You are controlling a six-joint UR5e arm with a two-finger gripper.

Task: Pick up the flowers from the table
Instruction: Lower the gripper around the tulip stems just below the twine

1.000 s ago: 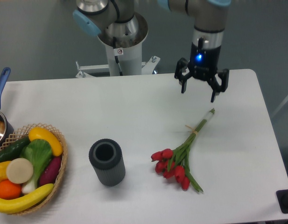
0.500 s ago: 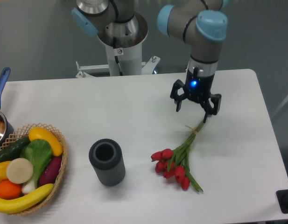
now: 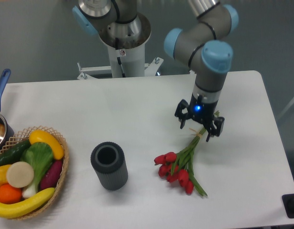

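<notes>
Tool (image 3: 199, 129), fingers spread, well above the tied stem end of the flowers (image 3: 181, 168). Red buds lie on the white table (image 3: 137, 114), right of a dark cylinder (image 3: 109, 165).

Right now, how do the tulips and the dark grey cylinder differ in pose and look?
The tulips lie flat on the white table, while the dark grey cylinder stands upright. The tulips are red buds on thin green stems; the cylinder is one dull colour, thick and hollow. The open pincer is still well above the tulips' stem end; nothing is near the cylinder. Both rest on the table.
</notes>
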